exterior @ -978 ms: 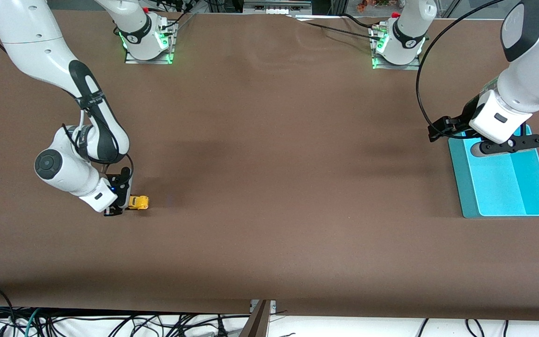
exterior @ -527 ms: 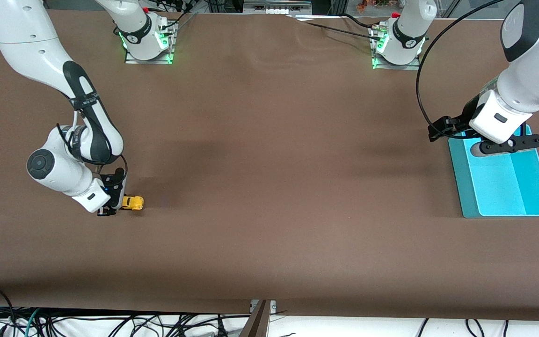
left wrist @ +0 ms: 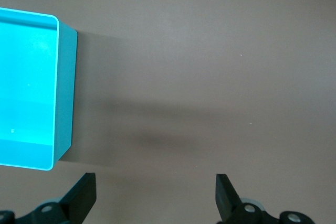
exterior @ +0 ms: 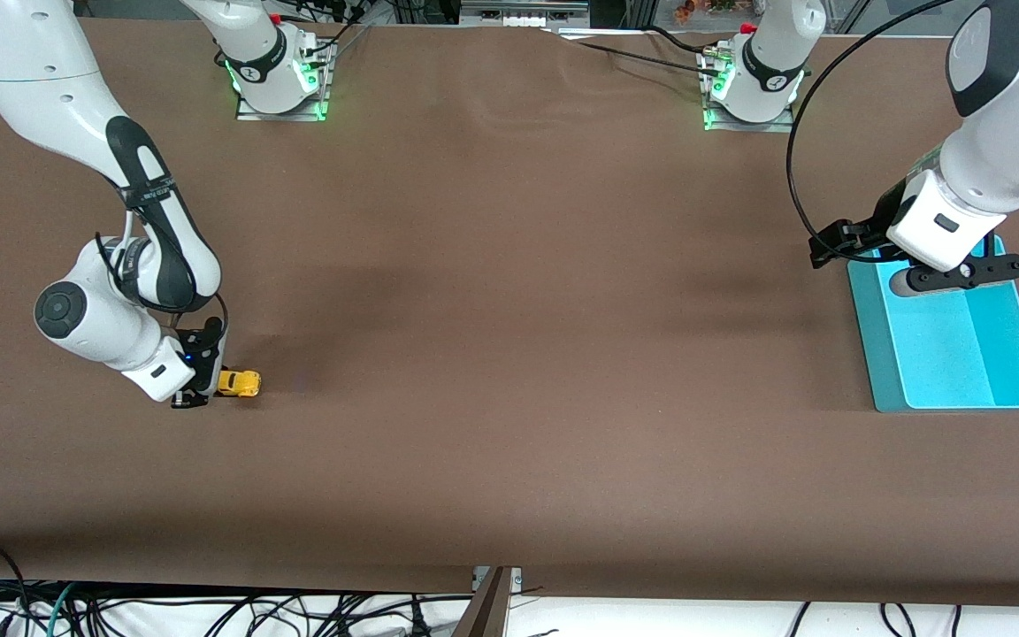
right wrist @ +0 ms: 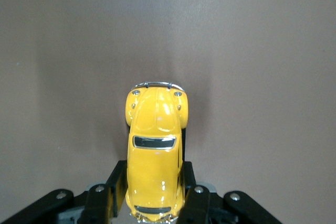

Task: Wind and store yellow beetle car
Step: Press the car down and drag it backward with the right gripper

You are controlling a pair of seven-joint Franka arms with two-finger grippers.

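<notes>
My right gripper (right wrist: 153, 203), black-fingered, clamps the yellow beetle car (right wrist: 155, 156): glossy yellow body, dark windows, silver bumper; my left gripper (left wrist: 155, 200) shows black fingers, spread apart, on a white-cased wrist; the bin (exterior: 1018, 318) is bright turquoise inside, with a darker teal outer wall; the table (exterior: 509, 354) is plain, unpatterned brown; my arm bases glow green.

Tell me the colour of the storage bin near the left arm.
Turquoise bin; front view shows it best.
</notes>
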